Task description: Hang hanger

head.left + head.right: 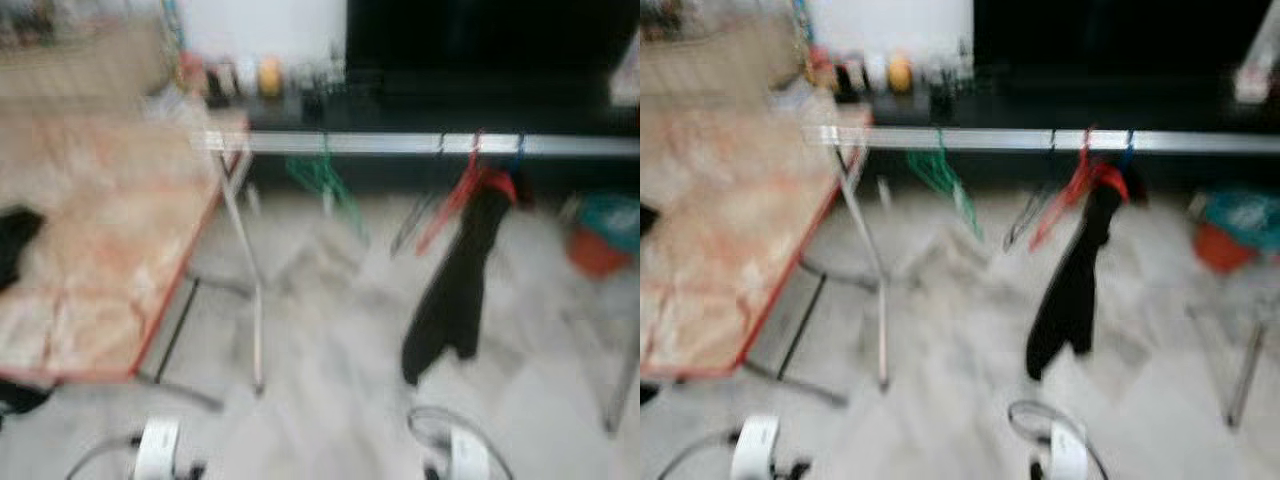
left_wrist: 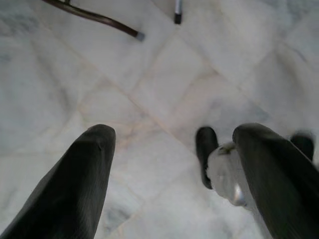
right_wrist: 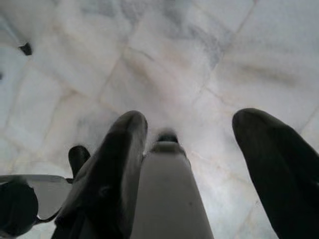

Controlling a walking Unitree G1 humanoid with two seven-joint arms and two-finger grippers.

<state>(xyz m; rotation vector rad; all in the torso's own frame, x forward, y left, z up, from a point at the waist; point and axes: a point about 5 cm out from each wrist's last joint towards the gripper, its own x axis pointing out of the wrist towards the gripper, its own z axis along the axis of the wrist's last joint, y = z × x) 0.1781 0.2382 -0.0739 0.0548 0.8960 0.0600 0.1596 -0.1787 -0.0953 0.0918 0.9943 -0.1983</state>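
Pincers first: your left pincer (image 2: 169, 174) hangs over the pale marble floor (image 2: 164, 89) with its two black fingers spread wide, holding and touching nothing. Your right pincer (image 3: 194, 159) hangs likewise, fingers well apart and empty. Ahead, through blur, you see a silver metal rail (image 1: 400, 144) carrying a green wire hanger (image 1: 325, 180), a red hanger (image 1: 455, 195) and a black garment (image 1: 455, 290). A patterned table (image 1: 90, 240) lies at your left.

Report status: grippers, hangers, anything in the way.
Left gripper and right gripper open, empty, over floor. Hangers on rail, black garment too. Table at left.
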